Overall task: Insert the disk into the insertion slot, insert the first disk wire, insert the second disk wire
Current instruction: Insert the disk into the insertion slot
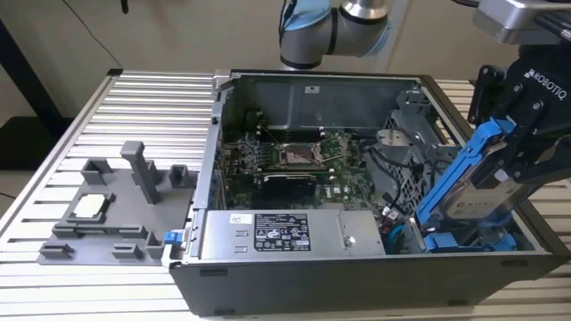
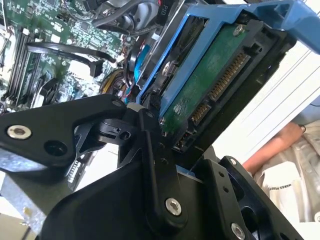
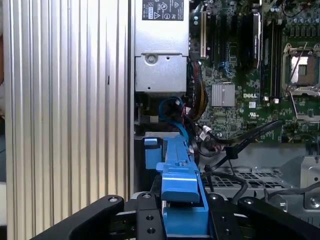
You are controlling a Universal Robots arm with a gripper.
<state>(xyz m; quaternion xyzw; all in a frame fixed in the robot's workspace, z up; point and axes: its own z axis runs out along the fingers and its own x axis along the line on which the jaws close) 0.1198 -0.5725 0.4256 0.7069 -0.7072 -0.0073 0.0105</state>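
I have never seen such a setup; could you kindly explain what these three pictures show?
It is a robot arm working on an open computer case that stands on a slatted metal table. The exterior view looks on from off the arm; both wrist views come from cameras riding on the arm, looking past its gripper. A grey fixture tray lies on the table at the exterior view's left. The black fingers are shut on the disk, a hard drive in a blue frame, held tilted with its lower end by the insertion slot at the exterior view's right.
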